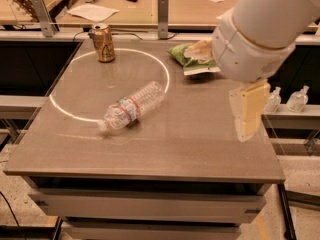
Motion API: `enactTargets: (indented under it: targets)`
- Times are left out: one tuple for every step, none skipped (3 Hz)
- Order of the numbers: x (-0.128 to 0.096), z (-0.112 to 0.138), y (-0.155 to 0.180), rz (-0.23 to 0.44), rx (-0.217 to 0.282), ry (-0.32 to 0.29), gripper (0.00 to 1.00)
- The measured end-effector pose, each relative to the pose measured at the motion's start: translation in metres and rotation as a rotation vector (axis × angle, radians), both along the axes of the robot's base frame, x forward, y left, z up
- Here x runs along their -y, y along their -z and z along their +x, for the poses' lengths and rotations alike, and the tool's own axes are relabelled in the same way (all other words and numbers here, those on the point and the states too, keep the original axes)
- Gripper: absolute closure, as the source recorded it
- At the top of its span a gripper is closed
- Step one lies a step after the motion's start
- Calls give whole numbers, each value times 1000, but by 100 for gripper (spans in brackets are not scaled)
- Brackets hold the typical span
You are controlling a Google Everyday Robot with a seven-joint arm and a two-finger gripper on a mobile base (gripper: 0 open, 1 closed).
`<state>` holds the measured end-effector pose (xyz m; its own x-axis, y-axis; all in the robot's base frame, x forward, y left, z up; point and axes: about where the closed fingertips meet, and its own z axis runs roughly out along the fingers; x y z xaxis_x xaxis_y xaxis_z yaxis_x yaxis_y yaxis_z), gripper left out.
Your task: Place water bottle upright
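The water bottle (131,108) lies on its side near the middle of the grey table (150,154), cap end toward the front left, red-white-blue label band around its middle. It rests across the white circle marked on the tabletop. My gripper (248,111) hangs pale and flat-looking over the table's right part, below the big white arm. It is well to the right of the bottle and touches nothing.
A gold-brown soda can (104,42) stands upright at the back left. A green snack bag (192,59) lies at the back, partly behind the arm. Two small pale pump-top bottles (286,99) stand on a shelf right of the table. A desk with papers runs behind.
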<state>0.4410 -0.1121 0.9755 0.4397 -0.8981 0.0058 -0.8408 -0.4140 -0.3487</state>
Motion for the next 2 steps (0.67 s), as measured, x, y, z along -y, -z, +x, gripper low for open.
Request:
enactTargets:
  targets:
    - [-28, 9, -14, -39, 10, -85, 0]
    - [-28, 9, -15, -38, 13, -86, 0]
